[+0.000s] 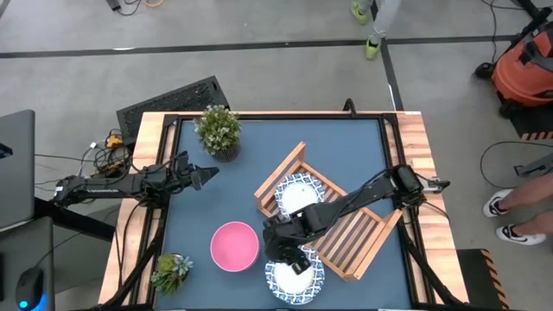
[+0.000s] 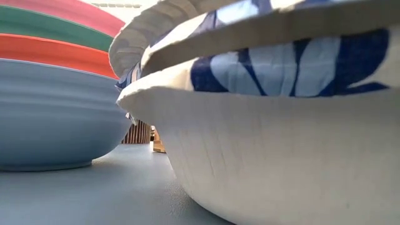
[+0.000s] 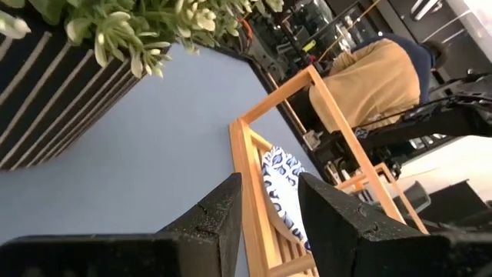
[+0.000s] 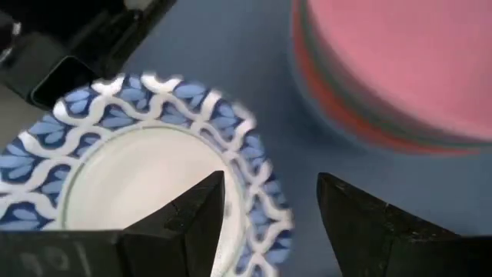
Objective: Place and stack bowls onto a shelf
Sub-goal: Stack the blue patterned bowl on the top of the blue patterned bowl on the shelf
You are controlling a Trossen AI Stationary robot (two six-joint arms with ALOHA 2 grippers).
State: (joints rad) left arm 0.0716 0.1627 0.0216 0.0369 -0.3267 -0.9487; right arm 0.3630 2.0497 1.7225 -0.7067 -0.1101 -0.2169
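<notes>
Bowls, overall: round, similar size; white ones with blue leaf-patterned rims, plus a coloured stack
Bowl on shelf: white bowl with blue patterned rim (image 1: 297, 195) lying inside the slatted rack at its end nearer the potted plant; the left wrist view shows it edge-on (image 3: 283, 198) between the side rails
Bowls by front edge: blue-rimmed white bowls (image 1: 295, 278) on the table near its front edge, just beside the shelf corner; low view shows them nested, one inside another (image 2: 275, 131)
Coloured stack: pink bowl on top (image 1: 234, 245); low view shows light blue at the base (image 2: 56, 115), then red, green and pink above; it stands on the table beside the blue-rimmed bowls, apart from the shelf
Shelf: large rectangular light-wood rack (image 1: 359, 238) with slatted base and low rails, set at an angle on the blue-grey table top (image 1: 346, 147)
Right gripper: (image 1: 292, 259) over the far rim of the front blue-rimmed bowl (image 4: 146, 161); fingers (image 4: 192, 219) spread apart, nothing between them; pink stack just beside
Left gripper: (image 1: 206, 174) at the left side of the table, near the tall potted green plant (image 1: 218, 130); fingers (image 3: 223, 215) parted, holding nothing
Other: small potted plant (image 1: 171, 271) at front left corner; person in tan top (image 3: 369, 85) beyond the table
</notes>
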